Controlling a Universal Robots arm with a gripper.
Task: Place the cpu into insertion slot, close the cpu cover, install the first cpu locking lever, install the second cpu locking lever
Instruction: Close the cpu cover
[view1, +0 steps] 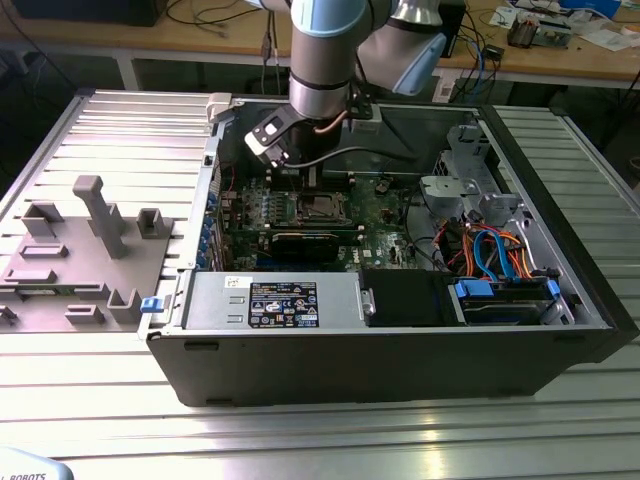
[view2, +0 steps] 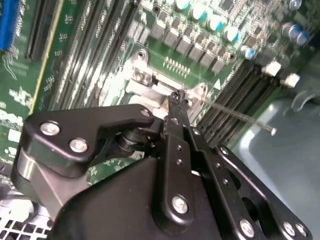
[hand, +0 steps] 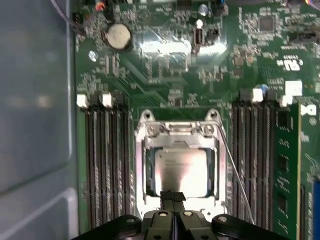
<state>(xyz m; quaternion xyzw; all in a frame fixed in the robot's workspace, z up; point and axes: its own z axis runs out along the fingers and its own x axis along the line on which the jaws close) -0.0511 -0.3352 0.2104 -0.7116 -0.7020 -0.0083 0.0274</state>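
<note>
Your gripper (hand: 173, 196) is pinched to a narrow point. In both wrist views the two fingertips meet with only a seam between them, and you can see nothing caught there. The shut tips sit at the free edge of the cpu cover (hand: 176, 134), touching it or just above it; which one you cannot tell. A closed point like this suits pushing on a thin metal edge, so this reads as work on the cover or its latch rather than carrying.

The cpu (hand: 181, 167) is already down in the insertion slot (view1: 318, 207), lying flat, with its pale face showing through the cover's square window. The cover appears to lie over it, framing it on all sides.

A thin locking lever (hand: 235, 172) runs slantwise along one side of the socket. In the second wrist view its rod (view2: 240, 116) sticks out over the memory slots, which suggests it is not yet latched.

Your count:
- one cpu
- one cover
- one free lever rod
- one coin cell (hand: 119, 36) on the green motherboard (hand: 165, 85)
- four long black memory slots (hand: 106, 170) on one side of the socket, and a further bank (hand: 252, 165) on the other

In the exterior view the arm (view1: 320, 60) reaches down into the open computer case (view1: 400, 370).
</note>
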